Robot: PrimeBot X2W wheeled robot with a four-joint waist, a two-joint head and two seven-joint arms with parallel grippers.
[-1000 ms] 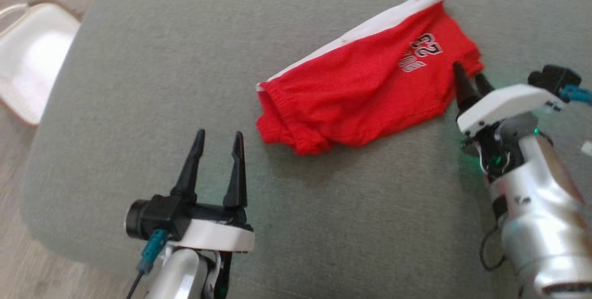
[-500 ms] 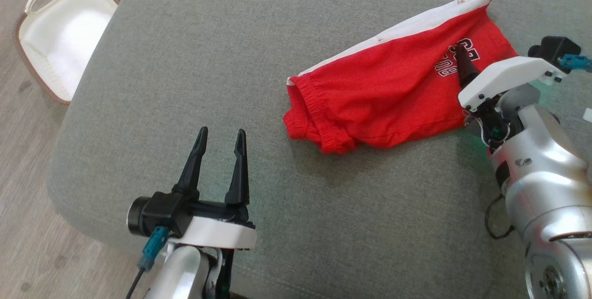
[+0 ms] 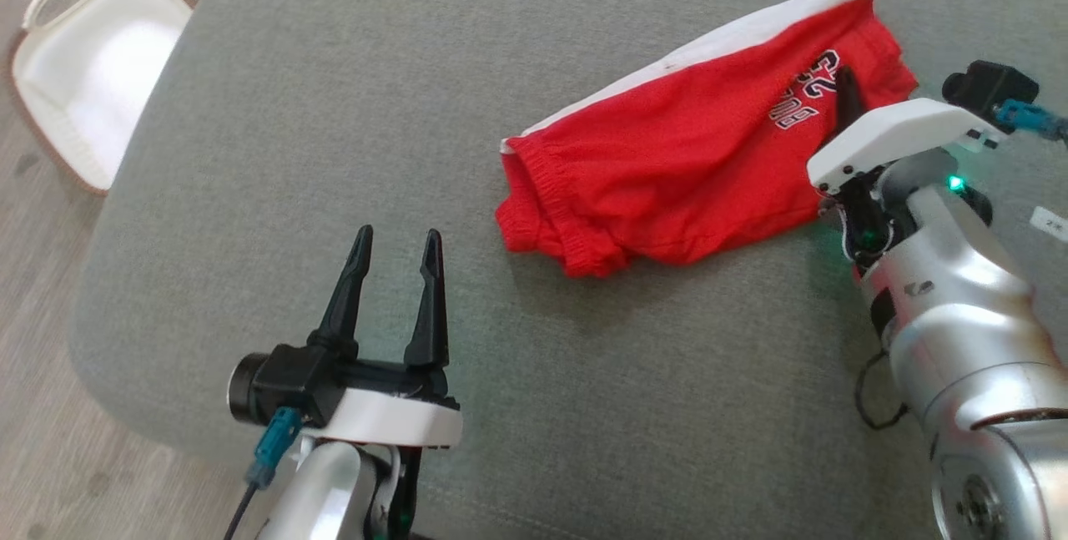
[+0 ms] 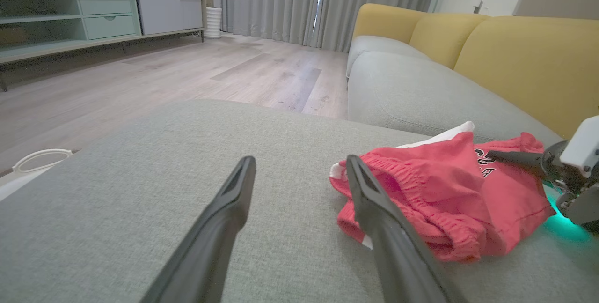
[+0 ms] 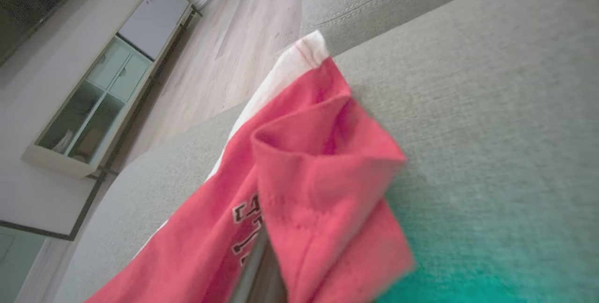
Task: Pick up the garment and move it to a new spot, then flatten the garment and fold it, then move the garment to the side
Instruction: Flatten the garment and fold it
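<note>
Head view: the right gripper (image 3: 848,93), spread beside the hem a second ago, now pinches the red garment (image 3: 667,173) at its 3 o'clock end on the grey cushion (image 3: 334,106).

Left wrist view: the left gripper (image 4: 299,160) stands spread and empty, with the garment at 4 o'clock.

Right wrist view: cloth bunches over the closed jaws, so the lift looks ready to start.

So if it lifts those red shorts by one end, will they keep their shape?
Probably not: the red shorts lie creased and fold over the right tool, so they should droop from that end. They look thin, so likely light. On the woven grey cushion they may drag rather than slide.
</note>
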